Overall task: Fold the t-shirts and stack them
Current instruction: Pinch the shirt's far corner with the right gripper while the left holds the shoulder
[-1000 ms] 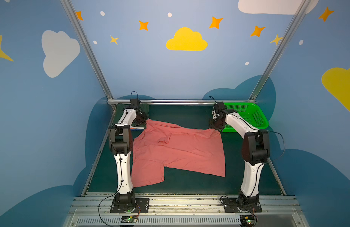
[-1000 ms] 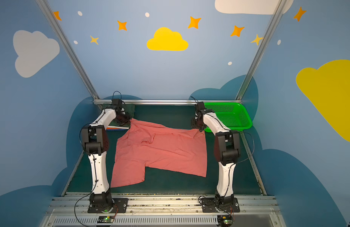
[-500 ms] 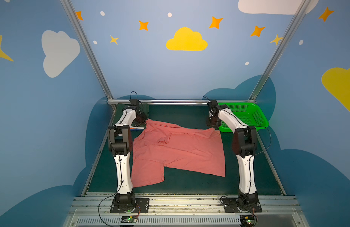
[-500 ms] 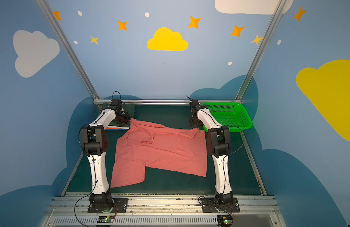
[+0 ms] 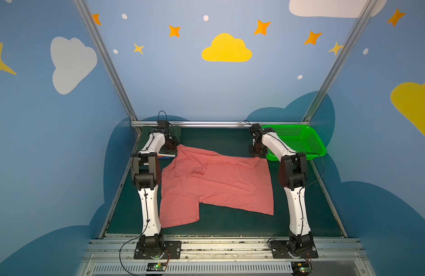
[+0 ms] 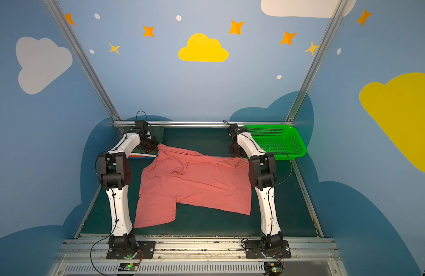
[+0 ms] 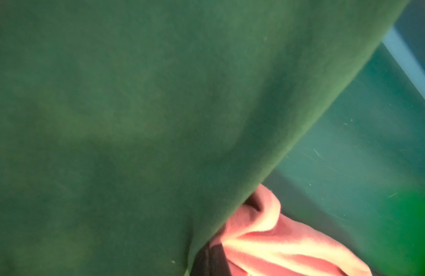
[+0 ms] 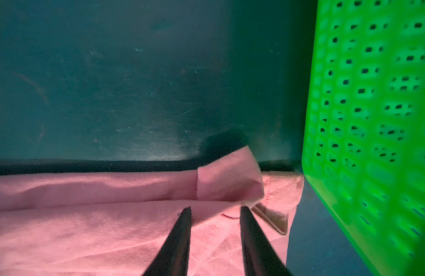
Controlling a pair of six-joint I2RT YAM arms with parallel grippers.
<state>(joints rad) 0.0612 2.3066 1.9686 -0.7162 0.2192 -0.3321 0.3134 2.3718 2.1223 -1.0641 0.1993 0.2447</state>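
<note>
Just one pink t-shirt (image 5: pixel 216 186), one green basket (image 5: pixel 294 135) and a stack of folded t-shirts

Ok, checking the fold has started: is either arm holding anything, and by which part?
The left gripper seems shut on the far left corner of the salmon-pink t-shirt. The right gripper stands with jaws open over its far right corner, holding nothing.

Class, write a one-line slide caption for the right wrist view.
The right gripper, open, over a corner of the salmon-pink t-shirt beside the green basket.
</note>
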